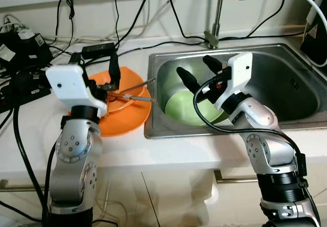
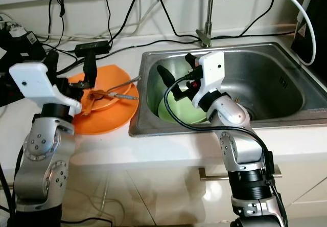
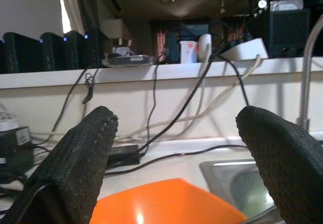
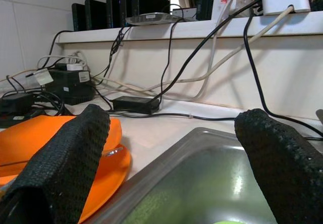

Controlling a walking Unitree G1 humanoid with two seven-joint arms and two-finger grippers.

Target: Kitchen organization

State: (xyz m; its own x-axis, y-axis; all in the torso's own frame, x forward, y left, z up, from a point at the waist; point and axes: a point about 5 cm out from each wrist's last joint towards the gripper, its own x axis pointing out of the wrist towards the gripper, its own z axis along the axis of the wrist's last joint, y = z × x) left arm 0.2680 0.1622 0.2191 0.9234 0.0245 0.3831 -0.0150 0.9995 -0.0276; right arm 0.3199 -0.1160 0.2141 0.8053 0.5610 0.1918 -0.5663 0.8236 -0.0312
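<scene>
Green bowl is sitting in the steel sink, right gripper hovering above it unclenched; left gripper is spreading empty over orange plates holding a utensil.

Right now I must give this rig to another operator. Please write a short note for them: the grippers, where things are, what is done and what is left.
Left gripper: jaws open, empty, over the orange plates on the counter.
Right gripper: jaws open, empty, above the green bowl in the sink.
A utensil lies on the plates, its end over the sink rim.
Done: nothing is held or visibly put away.
Left: the bowl, plates and utensil all need sorting.
</scene>
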